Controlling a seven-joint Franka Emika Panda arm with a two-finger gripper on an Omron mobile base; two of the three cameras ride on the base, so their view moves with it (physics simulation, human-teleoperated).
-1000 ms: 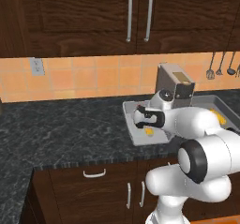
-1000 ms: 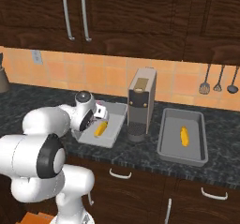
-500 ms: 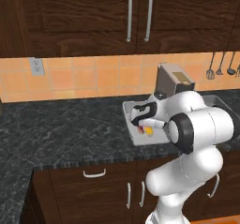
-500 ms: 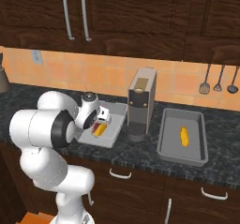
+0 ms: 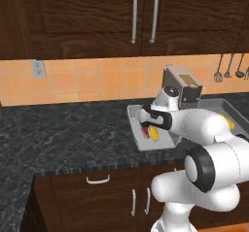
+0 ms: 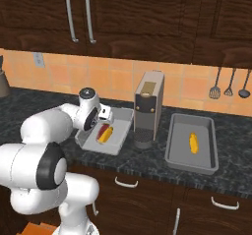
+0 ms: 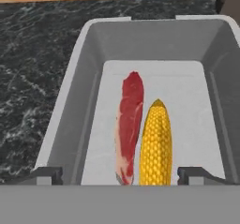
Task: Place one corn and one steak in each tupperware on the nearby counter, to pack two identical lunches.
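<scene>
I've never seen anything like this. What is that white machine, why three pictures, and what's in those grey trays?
It's a simulated kitchen. The white machine is a robot arm ending in a gripper. Two pictures come from cameras behind it, left and right; the third looks out from its hand. On the dark counter stand two grey containers either side of a silver appliance. The near container holds a red steak beside a yellow corn cob. The far container has only a corn cob. The gripper is open above the near container, holding nothing.
</scene>
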